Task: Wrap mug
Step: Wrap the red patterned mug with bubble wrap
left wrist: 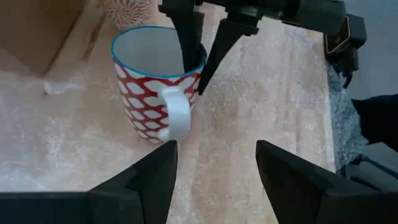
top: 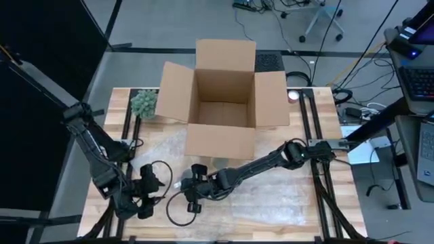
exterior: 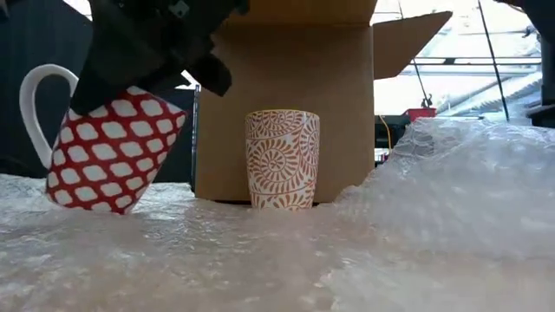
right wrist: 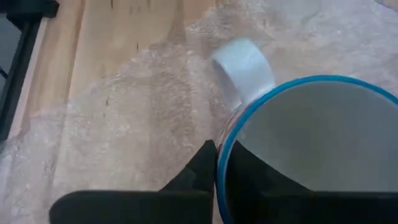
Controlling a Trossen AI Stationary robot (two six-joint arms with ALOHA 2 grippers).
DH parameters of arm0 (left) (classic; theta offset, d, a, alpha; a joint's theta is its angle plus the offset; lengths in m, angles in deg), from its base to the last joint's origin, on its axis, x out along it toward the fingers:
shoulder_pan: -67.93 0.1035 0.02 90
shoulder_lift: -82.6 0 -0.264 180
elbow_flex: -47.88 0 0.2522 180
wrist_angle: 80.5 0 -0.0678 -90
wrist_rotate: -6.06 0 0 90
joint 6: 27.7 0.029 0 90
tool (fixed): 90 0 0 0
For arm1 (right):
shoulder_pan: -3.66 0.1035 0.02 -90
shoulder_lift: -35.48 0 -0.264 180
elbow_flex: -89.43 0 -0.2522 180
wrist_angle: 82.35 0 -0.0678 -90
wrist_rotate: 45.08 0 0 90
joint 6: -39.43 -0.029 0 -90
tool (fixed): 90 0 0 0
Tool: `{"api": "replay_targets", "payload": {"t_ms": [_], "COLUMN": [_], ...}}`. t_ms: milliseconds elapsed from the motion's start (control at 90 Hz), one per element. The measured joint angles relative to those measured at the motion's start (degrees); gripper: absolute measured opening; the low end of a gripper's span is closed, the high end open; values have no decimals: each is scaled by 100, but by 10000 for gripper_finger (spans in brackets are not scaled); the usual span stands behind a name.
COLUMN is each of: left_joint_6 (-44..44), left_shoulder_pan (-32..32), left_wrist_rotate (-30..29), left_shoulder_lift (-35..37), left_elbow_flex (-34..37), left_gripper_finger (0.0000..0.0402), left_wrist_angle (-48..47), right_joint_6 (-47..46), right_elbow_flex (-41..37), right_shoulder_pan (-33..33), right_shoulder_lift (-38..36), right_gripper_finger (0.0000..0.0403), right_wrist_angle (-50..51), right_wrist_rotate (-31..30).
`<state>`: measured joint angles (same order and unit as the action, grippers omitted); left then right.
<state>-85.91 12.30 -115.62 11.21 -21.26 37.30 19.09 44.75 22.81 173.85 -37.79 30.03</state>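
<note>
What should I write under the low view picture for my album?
Right gripper tilts a red-and-white mug on bubble wrap, beside a patterned cup.

My overhead camera looks straight down on the whole desk (top: 312,203), my low one sits at desk height facing the box (exterior: 286,95), and my two wrist cameras peer in close from opposite sides at the red mug (left wrist: 155,87), which the low view shares.

A dark end effector (exterior: 186,52) grips the tilted red-and-white mug (exterior: 108,147) on bubble wrap (exterior: 347,251) near a cardboard box (exterior: 286,87).
</note>
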Motion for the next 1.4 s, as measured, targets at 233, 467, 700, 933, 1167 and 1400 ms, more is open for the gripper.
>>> {"api": "replay_targets", "payload": {"t_ms": [233, 467, 700, 933, 1167, 1400], "left_joint_6": [1, 2, 4, 7, 48, 46], "left_shoulder_pan": [0, 0, 0, 0, -2, -2], "left_wrist_rotate": [-7, -7, -7, -7, -6, -5], "left_shoulder_lift": [0, 0, 0, 0, 0, 0], "left_elbow_flex": [0, 0, 0, 0, 2, 2], "left_gripper_finger": [205, 205, 205, 205, 205, 205], "left_wrist_angle": [-1, -3, -6, -19, -13, -9], "right_joint_6": [-113, -99, 216, 794, 361, 235], "right_elbow_flex": [0, 0, -2, -4, 2, -13], "right_shoulder_pan": [0, -2, -15, 94, 665, 1480], "right_shoulder_lift": [7, 7, -45, -614, -1062, -679], "right_gripper_finger": [62, 117, 173, 192, 186, 185], "right_wrist_angle": [-263, -581, -664, -158, 1266, 2367], "right_wrist_rotate": [7, 15, 30, 468, 1071, 1050]}}
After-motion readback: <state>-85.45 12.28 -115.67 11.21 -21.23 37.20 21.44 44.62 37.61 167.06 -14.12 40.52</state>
